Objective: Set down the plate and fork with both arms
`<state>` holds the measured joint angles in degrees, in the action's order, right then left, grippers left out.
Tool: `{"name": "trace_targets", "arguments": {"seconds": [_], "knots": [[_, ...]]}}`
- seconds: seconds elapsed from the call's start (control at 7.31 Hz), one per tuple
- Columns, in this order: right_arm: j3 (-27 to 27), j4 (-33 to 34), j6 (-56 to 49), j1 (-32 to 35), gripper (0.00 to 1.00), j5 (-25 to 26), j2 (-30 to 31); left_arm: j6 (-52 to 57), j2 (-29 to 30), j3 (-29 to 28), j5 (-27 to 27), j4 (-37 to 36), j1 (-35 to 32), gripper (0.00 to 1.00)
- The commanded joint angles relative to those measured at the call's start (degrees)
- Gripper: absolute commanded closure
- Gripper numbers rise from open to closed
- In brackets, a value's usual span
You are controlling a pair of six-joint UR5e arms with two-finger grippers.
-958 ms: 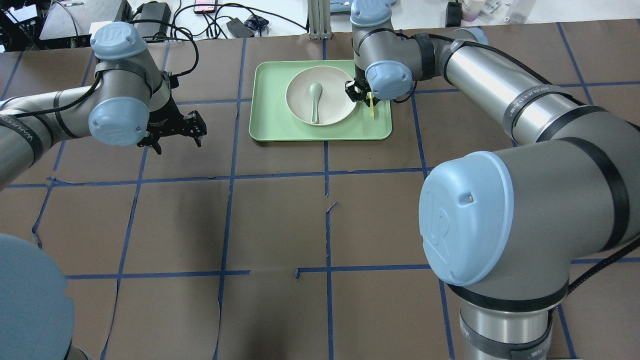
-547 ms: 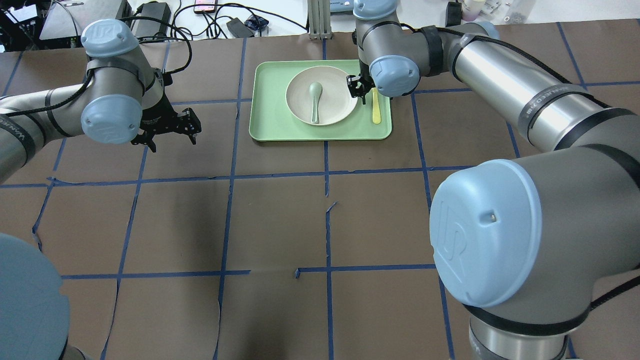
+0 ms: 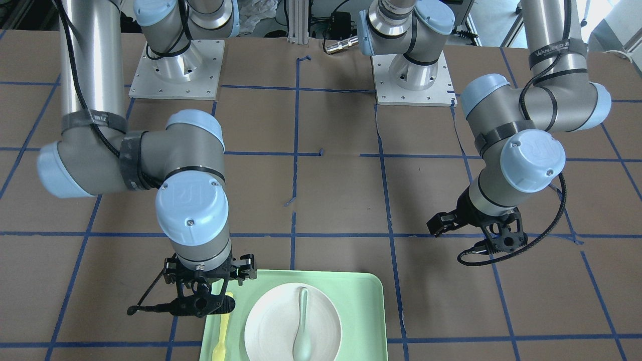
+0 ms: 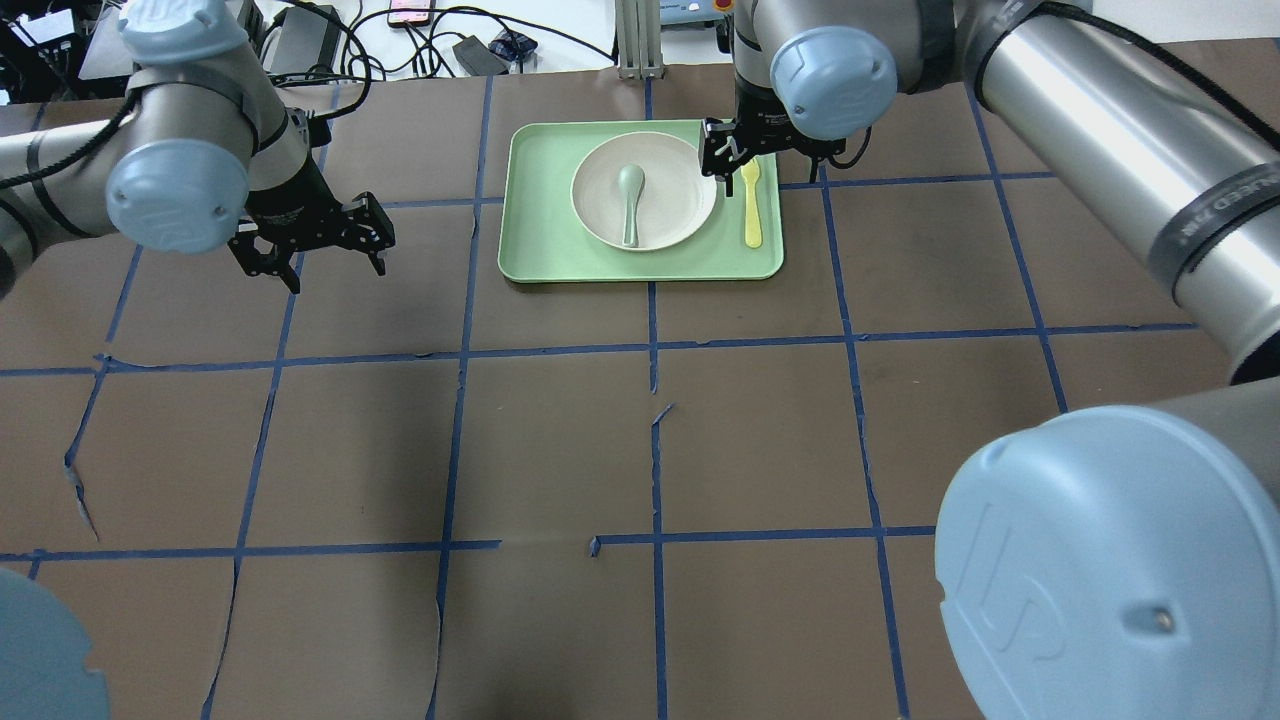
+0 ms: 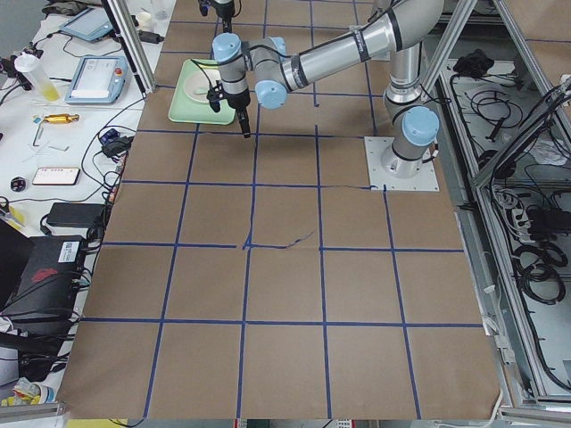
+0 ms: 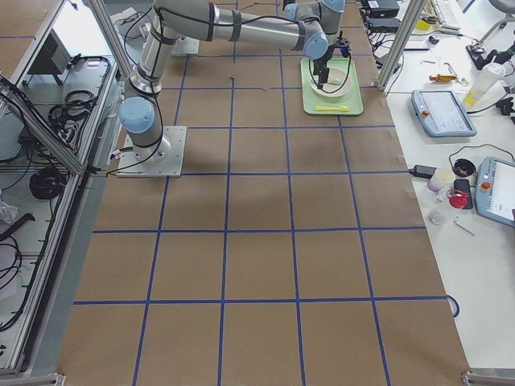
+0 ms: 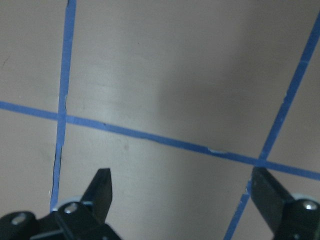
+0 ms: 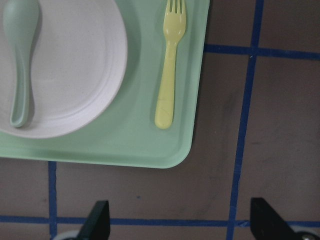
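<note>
Yellow fork (image 4: 752,205) lies near-to-far just right of your plate (image 4: 685,205), its far end by the wide, empty right claw (image 4: 752,152); the left claw (image 4: 335,268), also wide, hangs well apart.

The grey-silver jointed left arm (image 4: 230,130) with light-blue joint caps comes in low and bends at the wrist, so its black two-finger left gripper (image 7: 181,177) points down. The fingers (image 7: 102,187) stand wide apart and hold nothing. The grey-silver jointed right arm (image 4: 1080,110) is stretched far forward. Above its black two-finger right gripper (image 8: 180,210), the wrist (image 4: 835,65) is turned downward. The fingers of this gripper are also spread wide, with nothing between them.
</note>
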<state>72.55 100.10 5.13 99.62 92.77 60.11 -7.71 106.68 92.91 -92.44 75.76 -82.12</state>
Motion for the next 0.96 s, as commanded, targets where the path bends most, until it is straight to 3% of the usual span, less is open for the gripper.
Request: {"name": "trace_targets", "arguments": {"seconds": [0.0, 0.27, 0.82], "knots": [[0.1, -11.4, -4.2, -1.5, 0.00, -2.2, 7.3, -2.6, -2.0, -8.0, 1.0, 11.3, -0.6, 0.00], [0.2, -19.6, -6.1, -3.9, 0.00, -1.5, 13.4, -2.7, -3.6, -11.0, 0.4, 16.4, -3.9, 0.00], [1.1, -22.6, -6.6, -5.0, 0.00, -1.9, 16.3, -2.1, -4.8, -11.3, 0.8, 16.8, -4.9, 0.00]]}}
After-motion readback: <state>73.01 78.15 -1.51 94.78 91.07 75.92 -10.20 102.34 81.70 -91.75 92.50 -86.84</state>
